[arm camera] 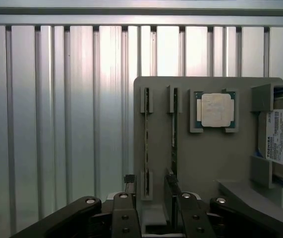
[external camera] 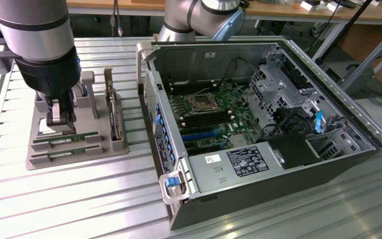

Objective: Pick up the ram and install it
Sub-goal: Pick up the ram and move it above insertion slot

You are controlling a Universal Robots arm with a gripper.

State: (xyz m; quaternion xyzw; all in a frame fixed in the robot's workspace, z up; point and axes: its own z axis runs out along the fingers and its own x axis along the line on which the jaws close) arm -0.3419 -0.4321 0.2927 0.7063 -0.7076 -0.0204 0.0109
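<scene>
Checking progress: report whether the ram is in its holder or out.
In: both ram sticks stand on edge in the grey holder's slots.

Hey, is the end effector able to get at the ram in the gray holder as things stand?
Probably yes. The open end effector hangs directly over the gray holder, where the ram stands on edge in its slots with nothing covering it. The hard drive sits off to one side, apart.

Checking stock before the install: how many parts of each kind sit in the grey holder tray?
Thin green RAM sticks: 2
Square silver-lidded processor chip: 1
Silver labelled hard drive: 1
Upright dark expansion card: 1
Total: 5
</scene>
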